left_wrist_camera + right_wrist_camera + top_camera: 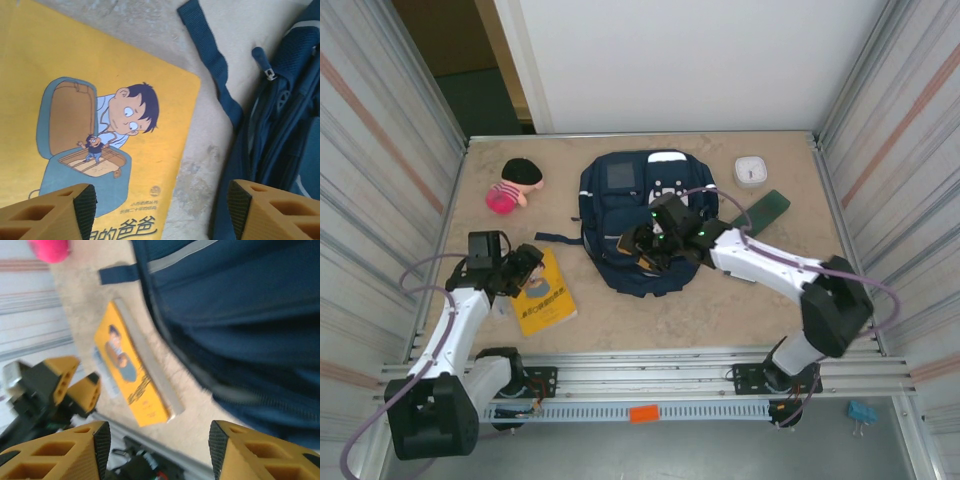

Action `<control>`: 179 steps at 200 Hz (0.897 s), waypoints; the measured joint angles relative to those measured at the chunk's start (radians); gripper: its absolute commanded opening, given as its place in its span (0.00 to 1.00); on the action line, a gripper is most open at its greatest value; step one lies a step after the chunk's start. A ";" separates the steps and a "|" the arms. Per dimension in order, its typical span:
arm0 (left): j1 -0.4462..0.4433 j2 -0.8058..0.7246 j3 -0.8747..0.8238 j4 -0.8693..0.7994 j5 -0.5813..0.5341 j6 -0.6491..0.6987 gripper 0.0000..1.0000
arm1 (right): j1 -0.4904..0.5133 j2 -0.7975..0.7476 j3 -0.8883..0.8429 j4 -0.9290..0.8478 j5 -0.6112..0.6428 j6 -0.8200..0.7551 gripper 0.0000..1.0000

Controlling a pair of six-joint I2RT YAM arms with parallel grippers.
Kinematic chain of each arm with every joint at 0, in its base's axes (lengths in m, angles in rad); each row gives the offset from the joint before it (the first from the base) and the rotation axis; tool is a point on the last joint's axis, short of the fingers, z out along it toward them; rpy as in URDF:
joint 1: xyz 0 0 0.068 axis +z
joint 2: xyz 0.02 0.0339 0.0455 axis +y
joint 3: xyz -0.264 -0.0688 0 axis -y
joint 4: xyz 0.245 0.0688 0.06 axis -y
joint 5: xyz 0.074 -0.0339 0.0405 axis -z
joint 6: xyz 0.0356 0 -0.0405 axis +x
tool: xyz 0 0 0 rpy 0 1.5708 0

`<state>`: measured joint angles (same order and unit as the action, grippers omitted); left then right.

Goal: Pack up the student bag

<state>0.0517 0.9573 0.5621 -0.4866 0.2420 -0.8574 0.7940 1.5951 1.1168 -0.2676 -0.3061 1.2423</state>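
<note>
A: How do the left fingers (55, 212) stand?

B: They are apart with nothing between them. They hover over the right edge of a yellow book (100, 100) and the strip of bare surface (200, 170) next to it.

A: And the right fingers (260, 452)?

B: Those are spread too, and I see nothing caught between them. From above they hang over the near part of the student bag (630, 200). In the right wrist view the navy fabric lies just beyond the tips.

A: Where is the bag?

B: It lies flat in the middle of the surface, toward the far side, with its white-patched front facing up. In the left wrist view a zipper pull (263, 62) lies on its left side, and a dark strap (210, 60) trails from it across the surface.

A: Is the book touching it?

B: No. The book lies just beside the bag's near-left corner, with a bare strip between them. Its cover shows a cartoon boy looking into a blue suitcase.

A: What else is there?

B: A pink toy (515, 185) with a black cap lies to the far left of the bag. A small white square item (751, 170) sits at the far right. A dark green flat case (765, 212) lies just right of the bag.
</note>
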 measured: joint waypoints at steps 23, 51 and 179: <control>0.000 0.009 -0.026 0.022 0.008 0.011 0.71 | -0.008 0.140 0.019 0.038 0.025 -0.006 0.52; 0.000 0.051 -0.055 0.064 0.029 0.015 0.69 | -0.022 0.227 0.020 0.080 0.037 -0.005 0.52; -0.244 0.244 -0.060 0.301 0.028 -0.025 0.70 | -0.115 0.109 0.063 0.047 0.129 -0.196 0.55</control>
<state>-0.1925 1.2011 0.5022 -0.1852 0.2703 -0.8822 0.6788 1.7046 1.1797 -0.2211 -0.1776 1.0466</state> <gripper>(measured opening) 0.692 0.550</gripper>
